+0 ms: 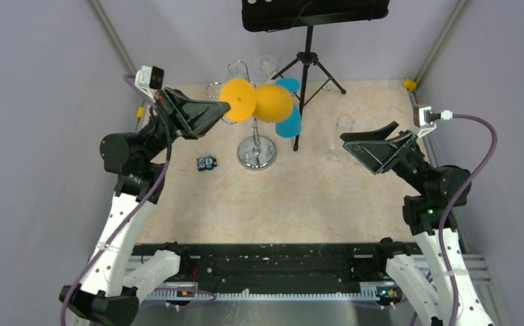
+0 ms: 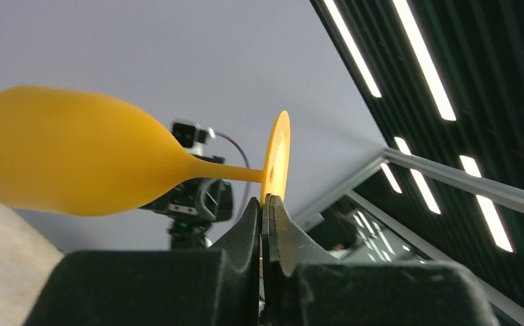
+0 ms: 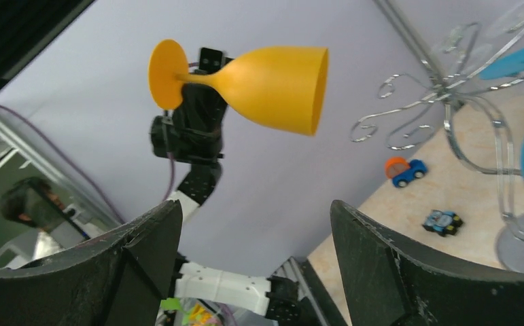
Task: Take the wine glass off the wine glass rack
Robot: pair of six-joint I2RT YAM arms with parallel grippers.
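Note:
My left gripper (image 1: 223, 106) is shut on the rim of the foot of an orange wine glass (image 1: 272, 102) and holds it on its side, high above the table. In the left wrist view the fingertips (image 2: 255, 212) pinch the disc foot and the bowl (image 2: 62, 159) points left. The chrome wine glass rack (image 1: 257, 155) stands below it, with a blue glass (image 1: 288, 125) hanging from it. In the right wrist view the orange glass (image 3: 272, 85) is apart from the rack's curled hook arms (image 3: 442, 88). My right gripper (image 1: 362, 146) is open and empty, to the right of the rack.
A black tripod stand (image 1: 306, 61) stands behind the rack. Clear glasses (image 1: 235, 68) hang at the rack's back, and another clear glass (image 1: 344, 129) stands to the right. A small toy car (image 1: 206, 163) lies left of the rack base, and a second one (image 3: 405, 170) shows beyond it.

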